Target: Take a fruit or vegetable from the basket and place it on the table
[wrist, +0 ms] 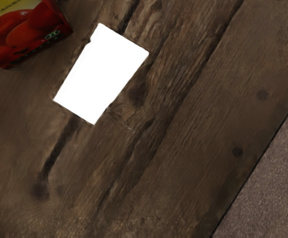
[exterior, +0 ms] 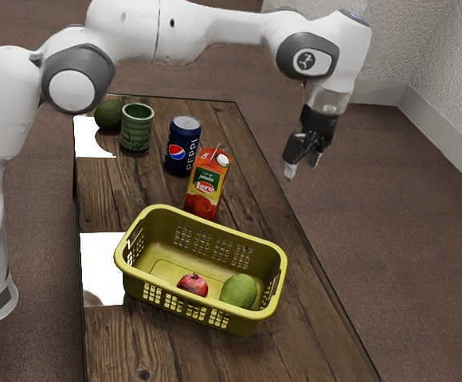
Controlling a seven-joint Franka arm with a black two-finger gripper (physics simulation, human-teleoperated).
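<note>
Progress: one dark green fruit (exterior: 109,116) on the table (exterior: 127,342), well away from the gripper (exterior: 303,166); whether it came from the basket (exterior: 201,221), cannot tell. If not, pick and placing both remain. Gripper: fingers apart, empty. Basket contents: red fruit (exterior: 193,285), green mango (exterior: 239,291), both lower than the gripper, well apart, toward the exterior view's left and nearer me.

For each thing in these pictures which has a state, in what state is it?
Gripper: jaws apart, empty, raised.
Basket: upright, open-topped, holding two fruits.
Red fruit: whole, inside basket.
Green fruit: whole, inside basket.
Carton: upright, cap on.
Can: upright.
Cup: upright; contents unclear.
</note>
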